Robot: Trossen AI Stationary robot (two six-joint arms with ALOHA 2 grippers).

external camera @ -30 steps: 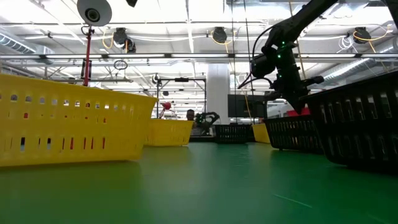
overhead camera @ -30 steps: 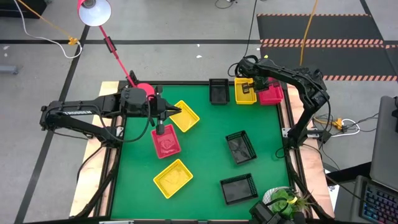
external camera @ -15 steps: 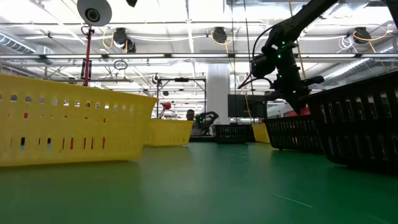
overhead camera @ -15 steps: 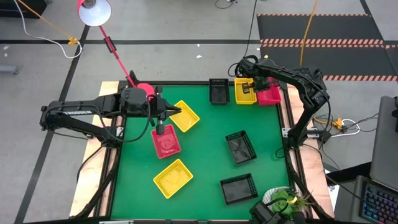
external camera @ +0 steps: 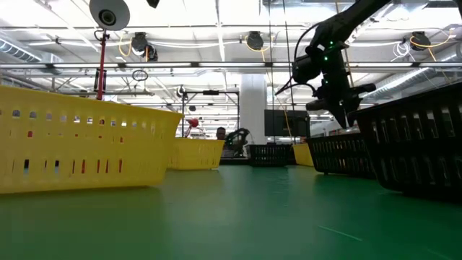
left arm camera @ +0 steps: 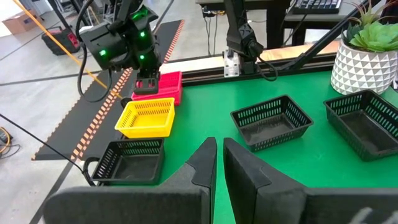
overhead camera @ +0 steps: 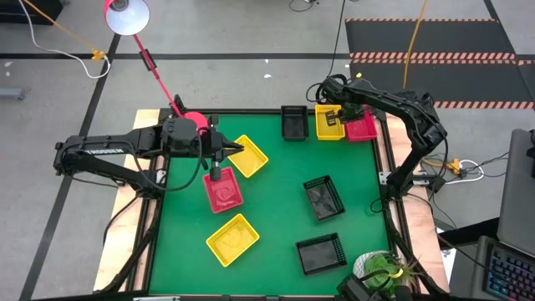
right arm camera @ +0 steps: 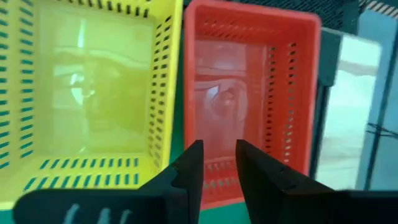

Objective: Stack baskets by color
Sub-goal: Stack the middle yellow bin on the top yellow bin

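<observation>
While the right end effector (right arm camera: pixel 214 163) is being held slightly parted above the red basket (right arm camera: pixel 252 93), seemingly empty, the left end effector (left arm camera: pixel 219 163) is being kept nearly closed.

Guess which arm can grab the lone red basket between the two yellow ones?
Left, probably. The left gripper hangs right beside that red basket; the right gripper is off at the far corner over another red basket.

Yellow, red and black baskets (overhead camera: pixel 228 238) lie scattered, upright, on green table.
</observation>
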